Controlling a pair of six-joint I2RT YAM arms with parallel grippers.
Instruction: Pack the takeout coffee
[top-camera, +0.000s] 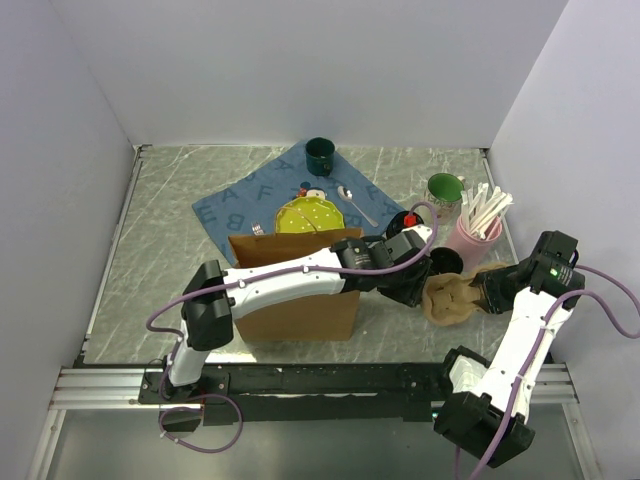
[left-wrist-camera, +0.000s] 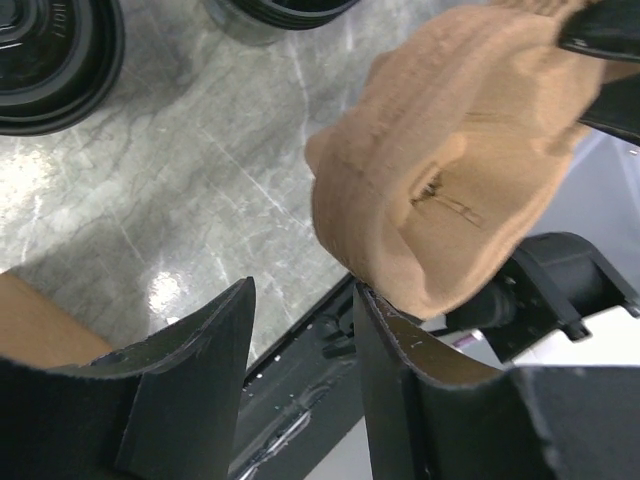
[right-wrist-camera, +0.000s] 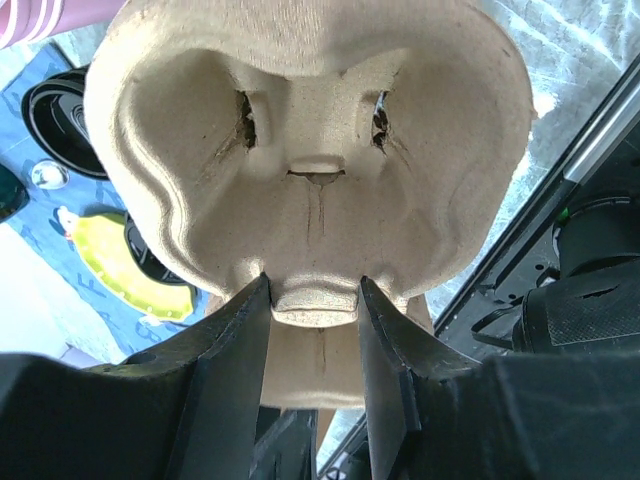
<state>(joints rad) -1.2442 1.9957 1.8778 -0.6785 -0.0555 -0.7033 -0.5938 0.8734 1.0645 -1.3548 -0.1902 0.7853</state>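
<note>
**Brown pulp cup carrier (right-wrist-camera: 310, 130) being gripped at its rim**

The right pincer (right-wrist-camera: 313, 290) is clamping the near rim of the pulp cup carrier, both fingers pressing on the moulded lip. The left pincer (left-wrist-camera: 305, 295) is hovering just beside the carrier's opposite edge, its fingers standing partly apart with nothing between them. One black lidded takeout coffee cup and one open black container are standing on the marble table (top-camera: 170, 230) just beyond the carrier, outside the brown paper bag (top-camera: 300, 305).

Right claw (top-camera: 481, 292) grips the pulp carrier (top-camera: 448, 299) near the bag (top-camera: 300, 315).
</note>
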